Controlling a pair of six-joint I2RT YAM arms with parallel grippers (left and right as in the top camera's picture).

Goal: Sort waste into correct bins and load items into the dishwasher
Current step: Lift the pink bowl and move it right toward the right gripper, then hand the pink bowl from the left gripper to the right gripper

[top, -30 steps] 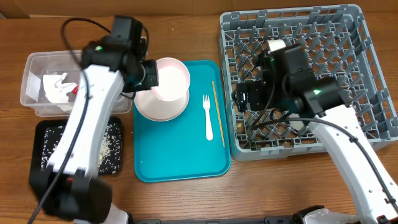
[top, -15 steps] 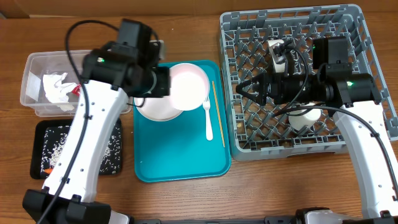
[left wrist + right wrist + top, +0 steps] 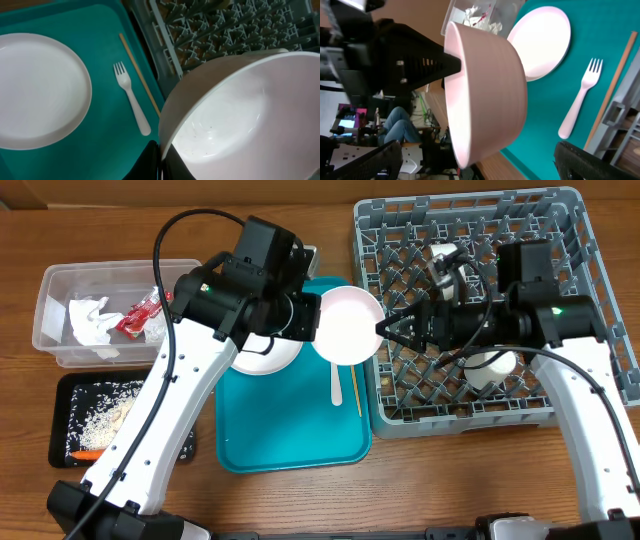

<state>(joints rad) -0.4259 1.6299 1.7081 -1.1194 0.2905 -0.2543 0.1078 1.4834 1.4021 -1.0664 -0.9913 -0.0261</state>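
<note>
Two arms meet over the seam where the teal tray [image 3: 290,435] butts against the dish rack [image 3: 566,240]. My left gripper [image 3: 306,316] is pinched onto the rim of a bowl [image 3: 348,328]. The left wrist view shows the dark fingers clamped at the rim's near edge. The bowl is off the surface and roughly upright, hanging above the tray's right edge and the rack's left wall.

My right gripper [image 3: 392,328] points left at the bowl from over the rack. Its fingers [image 3: 377,159] are spread wide and hold nothing. The tips sit just beside the bowl's right side; touching or not, I cannot tell.

On the teal tray, a pale plate [image 3: 258,356] lies at the upper left, partly under my left arm. A white fork [image 3: 336,387] lies right of it. A chopstick [image 3: 353,390] lies just right of the fork and parallel to it, along the tray's right rim.

In the rack, a white cup [image 3: 492,368] sits toward the front, partly under my right arm.

Left of the teal tray, the clear tub [image 3: 50,345] holds crumpled napkins [image 3: 88,320] and a red wrapper [image 3: 140,313]. In front of the tub, the black tray [image 3: 60,390] carries scattered rice [image 3: 105,420] and a carrot [image 3: 86,453] near its front edge.
</note>
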